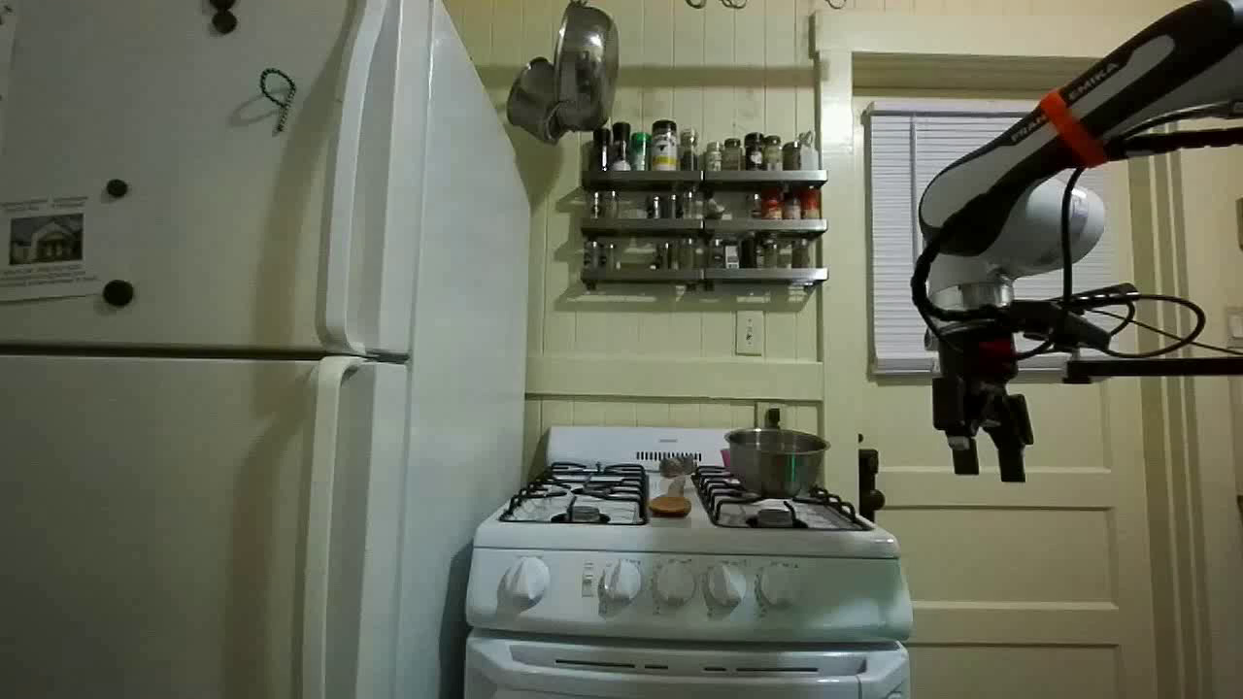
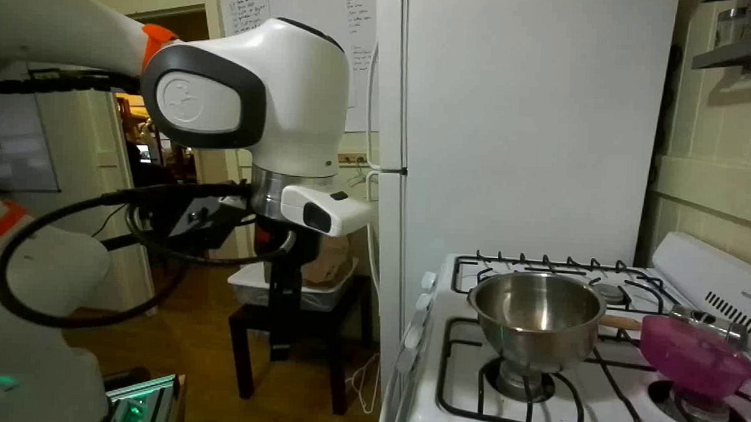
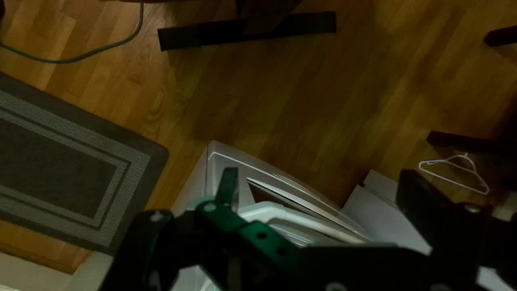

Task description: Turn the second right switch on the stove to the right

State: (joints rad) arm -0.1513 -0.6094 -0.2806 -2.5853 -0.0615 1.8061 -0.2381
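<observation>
In an exterior view, a white refrigerator [image 1: 262,388] fills the left, just beside the gas range [image 1: 680,540]. Along the range's front panel [image 1: 670,626], past the leftmost knob [image 1: 526,581] and the middle knob [image 1: 674,584], comes the one to turn: the second knob from the right [image 1: 725,585], with the end knob [image 1: 778,586] close on its other side. It should be light, hard plastic, smooth enough to slip under a loose pinch, and turning may be stiff; it might also need pressing in before it gives. The best hold is probably across the raised ridge it seems to have, squeezing both flanks and rotating about its centre without levering. Its neighbours leave little room for broad fingers. Further right, seen in front of the door [image 1: 1029,563], the end effector [image 1: 988,464] hangs pointing down, higher than the knob and well apart from it, fingers parted, holding nothing.
</observation>
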